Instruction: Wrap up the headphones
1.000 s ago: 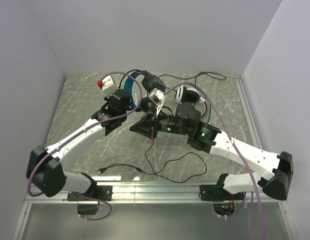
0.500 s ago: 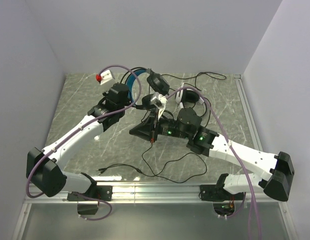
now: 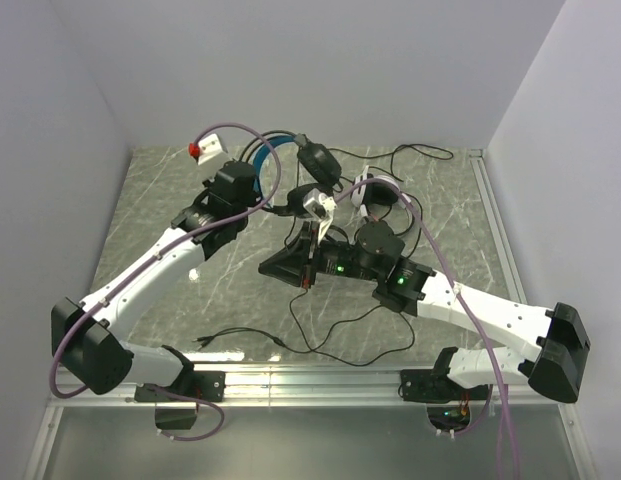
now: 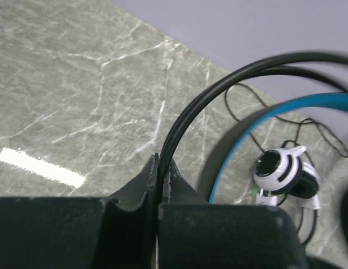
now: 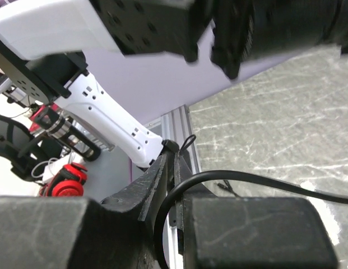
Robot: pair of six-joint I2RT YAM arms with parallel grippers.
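Observation:
The black headphones with the blue headband [image 3: 267,160] [image 4: 258,120] hang lifted at the back centre, one black ear cup [image 3: 315,160] beside them. My left gripper [image 3: 282,196] [image 4: 162,162] is shut on their black outer band, which arcs up out of the jaws. The white headphones [image 3: 375,190] [image 4: 286,174] lie on the table behind my right arm. My right gripper [image 3: 290,268] [image 5: 175,159] points down and to the left, jaws a crack apart, with the black cable [image 5: 252,179] looping through the gap. The rest of that cable [image 3: 340,340] trails over the near table.
The cable's plug end [image 3: 200,342] lies near the front left. An aluminium rail [image 3: 310,380] runs along the near edge. Purple hoses [image 3: 430,240] loop above both arms. A red and white tag [image 3: 205,150] sits at the back left. Grey walls close three sides.
My left arm has carried the blue-banded headphones a little farther back. The right gripper's jaws have come slightly apart around the cable, and it has sunk a little toward the table.

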